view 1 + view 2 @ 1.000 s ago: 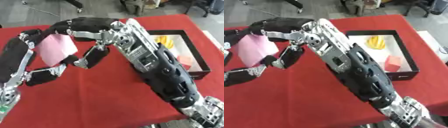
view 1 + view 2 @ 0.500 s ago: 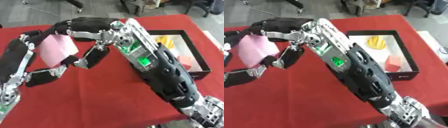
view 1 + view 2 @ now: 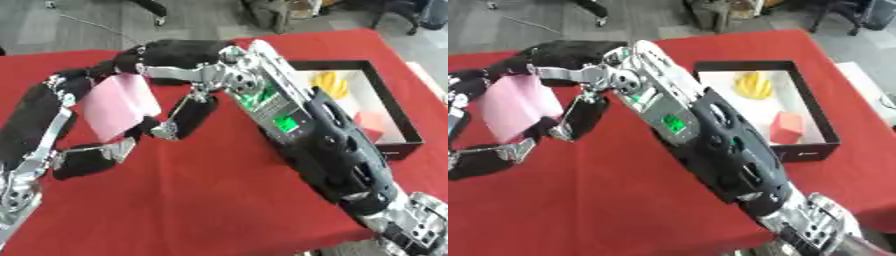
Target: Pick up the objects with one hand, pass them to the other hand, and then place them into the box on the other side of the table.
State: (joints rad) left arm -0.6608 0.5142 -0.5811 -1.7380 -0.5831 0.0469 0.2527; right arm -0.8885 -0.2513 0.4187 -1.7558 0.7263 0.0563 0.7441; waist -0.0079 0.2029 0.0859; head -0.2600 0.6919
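A pink block (image 3: pixel 118 105) is held up over the left part of the red table (image 3: pixel 192 200). My left hand (image 3: pixel 74 150) comes up from the lower left, and its fingers curl round the object's left and lower edges. My right hand (image 3: pixel 206 72) reaches across from the lower right. Its dark fingers lie over the object's top edge and its thumb (image 3: pixel 184 117) presses the lower right side. Both hands are on the object at once. The black box (image 3: pixel 750 65) with a white floor stands at the table's right side.
Inside the box lie a yellow banana-like thing (image 3: pixel 752 85) and a red block (image 3: pixel 786 126). My right forearm (image 3: pixel 324 145) crosses the table's middle diagonally, hiding part of the box's left wall. Grey floor and chair legs lie beyond the table's far edge.
Both hands have stayed closed round the pink object, which has sunk slightly. A green light has come on along my right forearm.
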